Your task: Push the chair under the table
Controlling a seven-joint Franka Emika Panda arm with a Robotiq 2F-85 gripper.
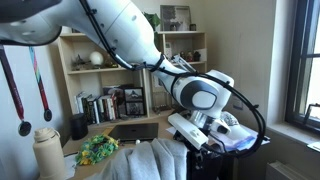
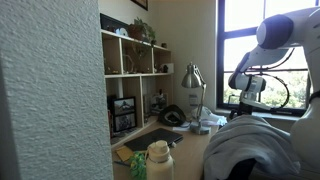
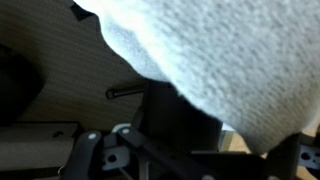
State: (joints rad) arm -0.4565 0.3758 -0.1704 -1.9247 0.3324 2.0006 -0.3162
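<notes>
Table (image 2: pixel 188 150) lay beyond the gripper (image 1: pixel 203 145), which sat against the cloth-draped chair (image 1: pixel 150 162), apparently to push it; the fingers were spread fully open.

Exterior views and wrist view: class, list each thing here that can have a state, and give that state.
chair: backrest draped with garments, seat hidden
hand: open, at the chair's backrest
desk lamp: no glow visible
bottle: upright, lid on
</notes>
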